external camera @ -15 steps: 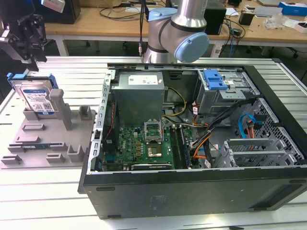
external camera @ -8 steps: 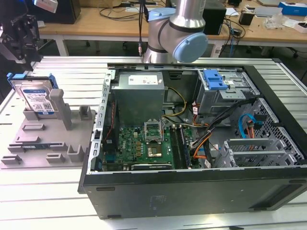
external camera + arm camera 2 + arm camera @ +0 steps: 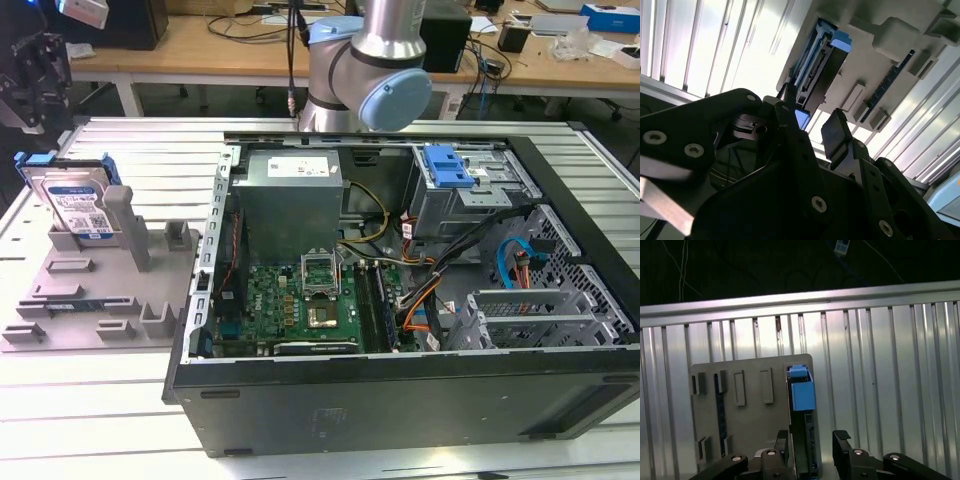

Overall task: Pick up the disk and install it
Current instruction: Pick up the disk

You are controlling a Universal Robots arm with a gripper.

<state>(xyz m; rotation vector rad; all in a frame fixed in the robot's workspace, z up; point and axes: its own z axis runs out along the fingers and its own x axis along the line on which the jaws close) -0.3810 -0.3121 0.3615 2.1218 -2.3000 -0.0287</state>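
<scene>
- Props the disk (image 3: 78,205) on edge in the grey fixture (image 3: 100,290), exterior view's left, beside the open computer case (image 3: 400,400), probably to leave both faces free for gripping
- Hangs over it with gripper (image 3: 812,436) spread wide, fingers (image 3: 844,450) above the thin edge, not yet clamped

Wide-spread hand (image 3: 810,118) near disk (image 3: 817,70)

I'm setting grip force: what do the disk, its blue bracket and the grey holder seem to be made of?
The disk: seemingly metal, silvery with a dull sheen, under a white-and-blue printed label. Its blue bracket: plastic by the look, bright uniform colour, matte. The grey holder: probably plastic, flat matte grey with blocky moulded posts, though the look leaves it open.
</scene>
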